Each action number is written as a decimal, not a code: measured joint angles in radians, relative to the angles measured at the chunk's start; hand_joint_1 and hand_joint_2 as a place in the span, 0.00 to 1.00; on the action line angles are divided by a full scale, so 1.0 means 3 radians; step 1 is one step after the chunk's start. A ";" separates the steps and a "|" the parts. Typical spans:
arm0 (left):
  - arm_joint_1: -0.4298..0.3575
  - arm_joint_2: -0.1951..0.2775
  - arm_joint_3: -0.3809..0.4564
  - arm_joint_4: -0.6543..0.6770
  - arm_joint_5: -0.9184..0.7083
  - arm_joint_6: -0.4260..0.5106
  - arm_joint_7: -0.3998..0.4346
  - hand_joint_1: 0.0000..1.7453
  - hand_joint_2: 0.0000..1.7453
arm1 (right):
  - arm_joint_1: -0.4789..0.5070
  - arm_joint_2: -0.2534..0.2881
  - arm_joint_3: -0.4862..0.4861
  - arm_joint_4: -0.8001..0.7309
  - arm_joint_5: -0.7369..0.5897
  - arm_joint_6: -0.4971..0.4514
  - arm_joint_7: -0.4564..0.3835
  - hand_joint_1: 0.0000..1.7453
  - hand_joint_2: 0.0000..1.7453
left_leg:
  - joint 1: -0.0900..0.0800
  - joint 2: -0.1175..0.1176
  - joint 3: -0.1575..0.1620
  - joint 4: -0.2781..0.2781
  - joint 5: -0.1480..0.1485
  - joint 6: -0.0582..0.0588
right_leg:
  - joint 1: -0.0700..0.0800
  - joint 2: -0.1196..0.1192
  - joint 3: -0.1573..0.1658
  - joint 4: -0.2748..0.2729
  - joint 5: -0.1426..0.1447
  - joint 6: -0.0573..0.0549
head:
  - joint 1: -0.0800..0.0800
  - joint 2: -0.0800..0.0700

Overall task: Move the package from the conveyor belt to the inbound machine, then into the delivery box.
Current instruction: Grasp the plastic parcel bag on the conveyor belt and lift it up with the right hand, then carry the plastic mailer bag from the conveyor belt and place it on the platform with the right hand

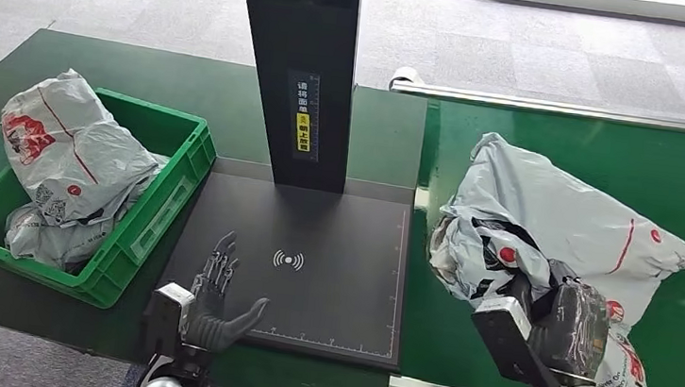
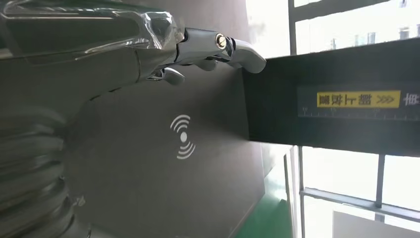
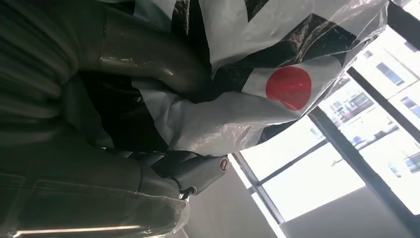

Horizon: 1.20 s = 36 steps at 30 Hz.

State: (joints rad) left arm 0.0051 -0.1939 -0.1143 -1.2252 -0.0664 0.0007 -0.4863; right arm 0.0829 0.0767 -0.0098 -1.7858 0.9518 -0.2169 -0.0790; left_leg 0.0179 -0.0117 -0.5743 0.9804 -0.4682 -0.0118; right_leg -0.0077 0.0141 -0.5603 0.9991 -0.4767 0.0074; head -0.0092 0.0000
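Observation:
A grey plastic package (image 1: 554,223) with red marks lies on the green conveyor belt (image 1: 681,179) at the right. My right hand (image 1: 559,314) grips its near crumpled end; in the right wrist view the thumb (image 3: 148,59) and fingers (image 3: 198,171) close around the bag's folds (image 3: 257,99). My left hand (image 1: 215,300) hovers with fingers spread over the near left edge of the black inbound machine pad (image 1: 312,276), holding nothing. The left wrist view has its fingers (image 2: 218,47) above the pad's wave symbol (image 2: 183,137). The green delivery box (image 1: 143,212) stands at the left.
Several grey packages (image 1: 67,158) fill the green box. The machine's black post (image 1: 299,66) rises at the pad's far edge. A metal rail (image 1: 565,108) borders the belt's far side. Part of the gripped package (image 1: 625,372) lies by my right wrist.

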 joint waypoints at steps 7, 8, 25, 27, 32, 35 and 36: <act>-0.0199 0.0057 0.0184 -0.0003 0.0000 0.0009 -0.0009 0.00 1.00 | -0.0630 -0.0083 0.0454 0.0498 -0.0763 0.0802 -0.0094 1.00 1.00 | 0.0000 0.0002 0.0002 0.0000 0.0009 0.0001 | 0.0001 0.0001 0.0002 0.0002 0.0007 -0.0004 | 0.0000 0.0000; -0.0230 0.0063 0.0224 -0.0003 0.0000 0.0018 -0.0006 0.00 1.00 | -0.0747 -0.0090 0.0564 0.0608 -0.0861 0.0872 -0.0093 1.00 1.00 | 0.0001 0.0002 0.0002 0.0000 0.0009 0.0000 | 0.0001 0.0001 0.0002 0.0002 0.0007 -0.0004 | 0.0000 0.0000; -0.0313 0.0120 0.0615 -0.0076 -0.0009 0.0162 0.0034 0.00 1.00 | -0.2086 0.0101 0.1786 0.2120 -0.1806 0.1451 -0.0160 1.00 1.00 | 0.0000 0.0000 -0.0002 0.0000 0.0010 -0.0001 | 0.0001 0.0000 -0.0002 0.0004 0.0006 -0.0004 | 0.0001 0.0000; -0.0312 0.0124 0.0631 -0.0087 -0.0007 0.0167 0.0037 0.00 1.00 | -0.2145 0.0124 0.1846 0.2190 -0.1873 0.1503 -0.0162 1.00 1.00 | 0.0000 0.0000 -0.0002 0.0000 0.0010 -0.0001 | 0.0001 0.0000 -0.0002 0.0004 0.0007 -0.0004 | 0.0000 0.0000; -0.0313 0.0128 0.0667 -0.0106 -0.0005 0.0175 0.0053 0.00 1.00 | -0.2268 0.0230 0.2019 0.2340 -0.2039 0.1636 -0.0161 0.00 1.00 | 0.0001 0.0000 -0.0001 0.0000 0.0010 -0.0001 | 0.0002 0.0000 -0.0003 0.0004 0.0007 -0.0004 | 0.0000 0.0000; -0.0312 0.0132 0.0678 -0.0107 -0.0005 0.0178 0.0062 0.00 1.00 | -0.2303 0.0281 0.2127 0.2419 -0.2087 0.1681 -0.0154 0.00 1.00 | 0.0002 0.0000 -0.0001 0.0000 0.0010 -0.0001 | 0.0002 0.0000 -0.0003 0.0005 0.0006 -0.0004 | 0.0000 0.0000; -0.0310 0.0133 0.0682 -0.0109 -0.0005 0.0180 0.0063 0.00 1.00 | -0.2310 0.0289 0.2154 0.2441 -0.2102 0.1668 -0.0157 0.00 1.00 | 0.0002 0.0000 -0.0001 0.0000 0.0010 -0.0001 | 0.0002 0.0000 -0.0003 0.0005 0.0006 -0.0004 | 0.0000 0.0000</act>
State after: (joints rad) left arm -0.0878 -0.1540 0.0903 -1.2580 -0.0679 0.0546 -0.4673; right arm -0.6100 0.1633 0.6365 -1.0535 0.3211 0.2834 -0.1263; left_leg 0.0185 -0.0118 -0.5745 0.9804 -0.4653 -0.0120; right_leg -0.0070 0.0141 -0.5612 1.0005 -0.4749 0.0062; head -0.0093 0.0000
